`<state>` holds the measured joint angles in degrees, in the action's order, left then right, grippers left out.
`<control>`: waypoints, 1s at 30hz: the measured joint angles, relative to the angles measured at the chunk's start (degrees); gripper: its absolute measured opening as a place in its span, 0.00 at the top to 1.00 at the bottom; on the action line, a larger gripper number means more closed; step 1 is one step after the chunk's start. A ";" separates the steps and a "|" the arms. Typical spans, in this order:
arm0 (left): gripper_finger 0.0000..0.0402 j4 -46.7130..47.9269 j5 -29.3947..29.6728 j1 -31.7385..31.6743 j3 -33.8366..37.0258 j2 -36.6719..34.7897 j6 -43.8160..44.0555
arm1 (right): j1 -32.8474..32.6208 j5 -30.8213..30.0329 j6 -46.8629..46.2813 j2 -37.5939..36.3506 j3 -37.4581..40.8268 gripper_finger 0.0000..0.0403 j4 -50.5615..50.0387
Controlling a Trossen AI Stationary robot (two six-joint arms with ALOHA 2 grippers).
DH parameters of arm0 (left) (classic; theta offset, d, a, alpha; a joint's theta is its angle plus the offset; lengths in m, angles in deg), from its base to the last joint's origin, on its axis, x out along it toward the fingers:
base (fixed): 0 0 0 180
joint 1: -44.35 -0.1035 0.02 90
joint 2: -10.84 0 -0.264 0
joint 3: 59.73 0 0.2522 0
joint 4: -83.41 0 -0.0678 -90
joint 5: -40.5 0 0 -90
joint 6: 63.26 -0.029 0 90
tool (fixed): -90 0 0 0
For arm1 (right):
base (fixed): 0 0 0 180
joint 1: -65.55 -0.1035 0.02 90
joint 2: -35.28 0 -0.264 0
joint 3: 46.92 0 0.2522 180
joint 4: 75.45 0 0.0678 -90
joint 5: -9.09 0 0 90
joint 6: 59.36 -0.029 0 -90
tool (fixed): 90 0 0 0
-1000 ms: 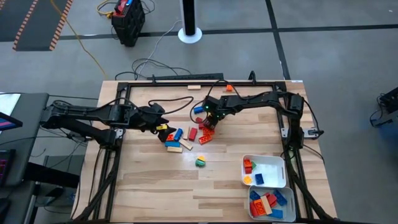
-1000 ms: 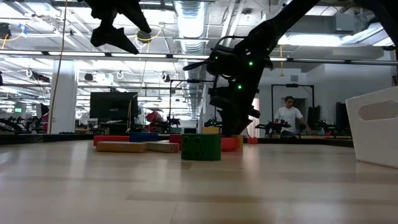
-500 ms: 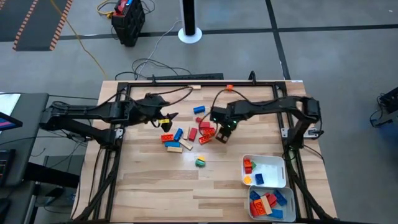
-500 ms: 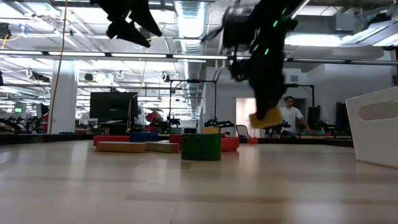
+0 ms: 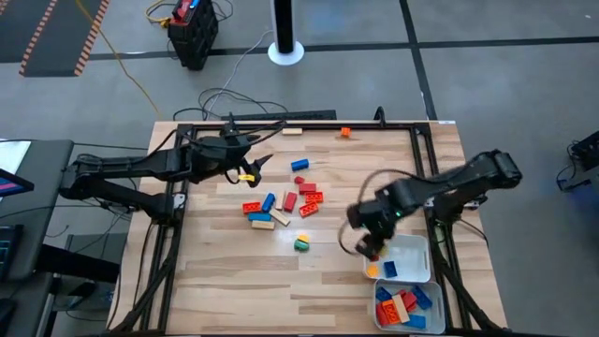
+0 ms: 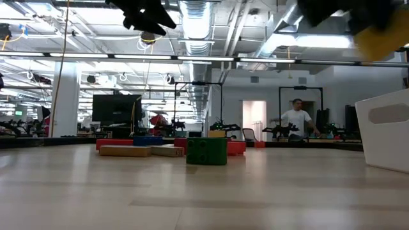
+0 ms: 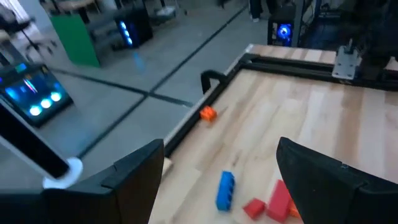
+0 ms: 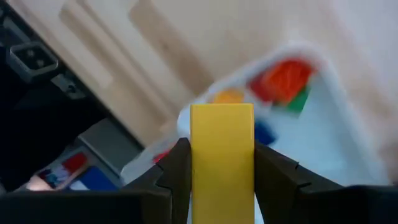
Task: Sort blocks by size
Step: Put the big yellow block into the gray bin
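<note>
Right gripper, dark and two-fingered, we find clamped on a smooth yellow rectangular plastic block; in the right wrist view the block's long axis runs straight out between the fingers, toward the tray beyond. In the high view this gripper sits lower right of centre, at the left edge of the upper white rectangular plastic tray. That tray holds small red, orange, blue and green bricks. A second white tray at the bottom right holds longer bricks, red, blue, orange and tan.

Left gripper shows its matte dark fingers apart with nothing between them. In the high view it hangs over the upper left of the pale wood-plank table.

Loose blocks remain mid-table: a cluster of studded red and blue plastic bricks and plain tan wooden bars, lying at mixed angles. A green-and-yellow block sits alone below it. A small orange brick and a tan wooden bar, long axis left-right, lie near the top rail.
</note>
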<state>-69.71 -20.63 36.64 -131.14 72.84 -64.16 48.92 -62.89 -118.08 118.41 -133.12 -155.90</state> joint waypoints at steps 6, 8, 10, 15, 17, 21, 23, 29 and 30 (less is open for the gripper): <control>0.25 -4.87 -0.12 -1.33 0.00 0.00 -3.71 | -11.21 0.75 -17.17 -0.43 0.00 0.60 0.51; 0.25 -5.89 -0.47 -1.52 0.00 0.00 -4.41 | -13.87 1.64 -22.28 -0.24 0.00 0.60 1.37; 0.25 -6.58 -0.82 -1.52 0.00 0.00 -4.49 | -16.22 1.75 -26.71 -0.22 0.00 0.60 3.04; 0.25 -7.47 -2.59 -1.52 0.00 0.00 -6.16 | -19.04 1.76 -33.84 -0.22 0.00 0.60 6.90; 0.25 -7.74 -3.06 -1.52 0.00 0.00 -6.61 | -19.63 1.74 -35.45 -0.22 0.00 0.60 8.37; 0.25 -7.71 -3.06 -1.50 0.00 0.00 -6.65 | -19.90 1.73 -35.88 0.98 0.00 0.60 10.69; 0.25 -7.61 -3.06 -1.50 0.00 0.00 -6.63 | -20.24 1.76 -34.93 2.39 0.00 0.60 10.64; 0.25 -4.97 -3.84 -1.52 0.00 0.00 -5.79 | -20.37 3.83 -29.54 8.20 0.00 0.60 10.15; 0.25 -4.50 -4.10 -1.50 0.00 0.00 -5.69 | -20.37 4.46 -28.55 9.27 0.00 0.60 10.18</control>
<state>-74.21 -24.73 35.14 -131.14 72.84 -69.85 28.55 -58.43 -146.64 127.69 -133.12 -145.71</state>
